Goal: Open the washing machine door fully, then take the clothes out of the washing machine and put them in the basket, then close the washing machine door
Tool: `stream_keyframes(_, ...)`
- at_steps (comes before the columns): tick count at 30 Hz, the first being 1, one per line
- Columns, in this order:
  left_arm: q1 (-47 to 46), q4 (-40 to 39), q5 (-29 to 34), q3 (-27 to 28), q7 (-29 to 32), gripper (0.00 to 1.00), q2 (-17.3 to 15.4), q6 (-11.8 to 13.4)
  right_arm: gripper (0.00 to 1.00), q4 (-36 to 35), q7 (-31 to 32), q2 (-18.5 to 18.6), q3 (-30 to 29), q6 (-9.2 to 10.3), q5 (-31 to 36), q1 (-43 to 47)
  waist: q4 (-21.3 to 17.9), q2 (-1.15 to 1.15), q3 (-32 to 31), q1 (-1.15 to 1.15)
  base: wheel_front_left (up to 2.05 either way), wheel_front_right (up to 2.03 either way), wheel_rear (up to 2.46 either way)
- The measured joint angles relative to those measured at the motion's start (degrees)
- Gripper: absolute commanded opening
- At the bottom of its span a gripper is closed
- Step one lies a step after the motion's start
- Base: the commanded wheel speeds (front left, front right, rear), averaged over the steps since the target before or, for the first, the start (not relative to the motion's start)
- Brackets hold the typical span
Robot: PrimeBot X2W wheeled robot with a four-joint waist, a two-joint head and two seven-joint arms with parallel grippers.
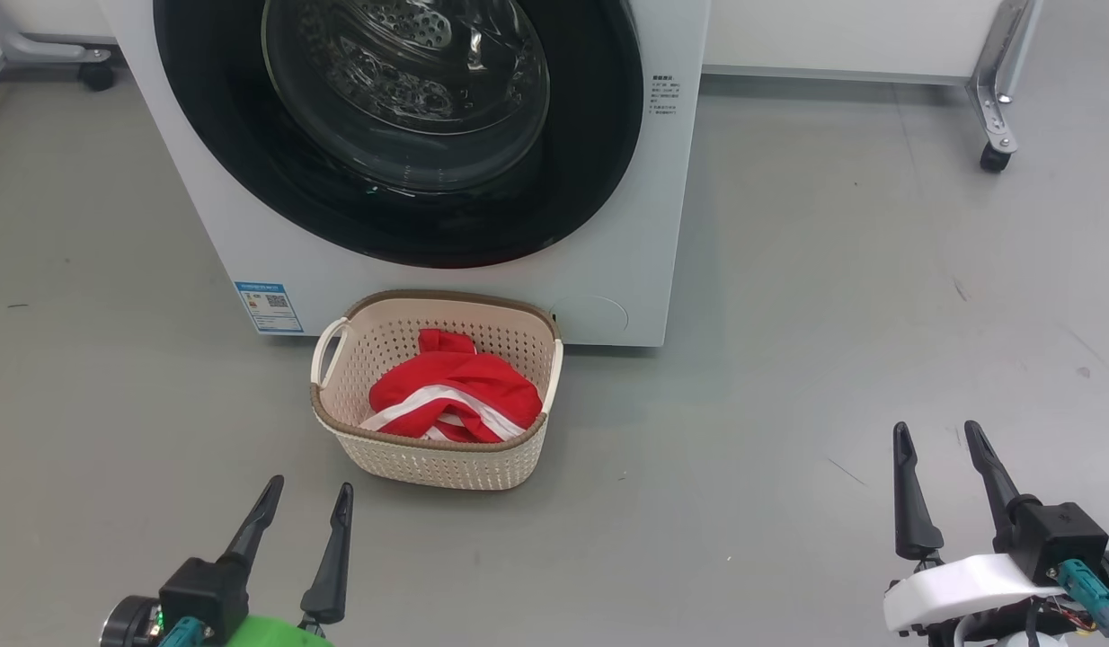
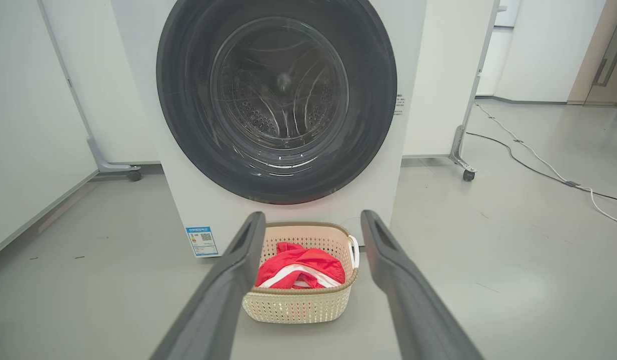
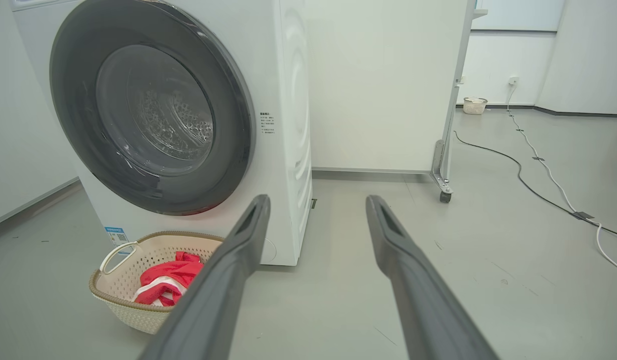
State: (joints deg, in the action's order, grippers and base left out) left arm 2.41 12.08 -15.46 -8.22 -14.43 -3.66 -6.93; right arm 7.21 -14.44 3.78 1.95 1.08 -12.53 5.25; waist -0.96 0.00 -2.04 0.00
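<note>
Red clothes (image 1: 456, 395) occupy the basket (image 1: 447, 463) ahead of our spread left gripper (image 1: 310, 485) and right gripper (image 1: 936, 427); door (image 1: 590, 180) shut, seemingly nothing left.

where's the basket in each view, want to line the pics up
Head view: the basket is centre, slightly left, on the floor in front of the washing machine.
Left wrist view: lower centre, below the washing machine door.
Right wrist view: lower left corner.
Shared landmark: the blue label sticker on the machine's lower front, by the basket's left end.
</note>
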Motion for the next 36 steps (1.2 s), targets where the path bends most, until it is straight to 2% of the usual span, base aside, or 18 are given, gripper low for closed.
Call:
stream_keyframes(20,0.05,-0.63,-0.67,-1.11,0.00,1.00,0.01,0.00,1.00,-0.36,0.00,-0.71,-1.48,0.00,-2.92,0.02,-0.14,0.00,0.09,0.00,0.00,0.00,0.00)
stream_keyframes(21,0.06,-0.89,-0.74,-1.10,-0.01,0.00,0.01,0.00,0.00,-0.36,0.00,-0.73,-1.48,0.00,-3.01,0.02,-0.14,0.00,0.09,0.00,0.00,0.00,0.00)
stream_keyframes(26,1.24,2.32,-0.75,-1.49,0.24,0.00,0.92,0.02,0.00,3.00,0.04,-1.99,-1.29,0.00,-3.00,1.70,-0.14,0.00,0.08,0.00,0.00,0.00,0.00)
stream_keyframes(36,1.49,2.12,-4.52,-1.42,0.63,0.00,0.94,0.02,0.00,4.35,1.70,-2.03,-2.52,-0.45,-6.46,1.29,-0.04,0.00,0.24,0.00,0.00,0.00,0.00)
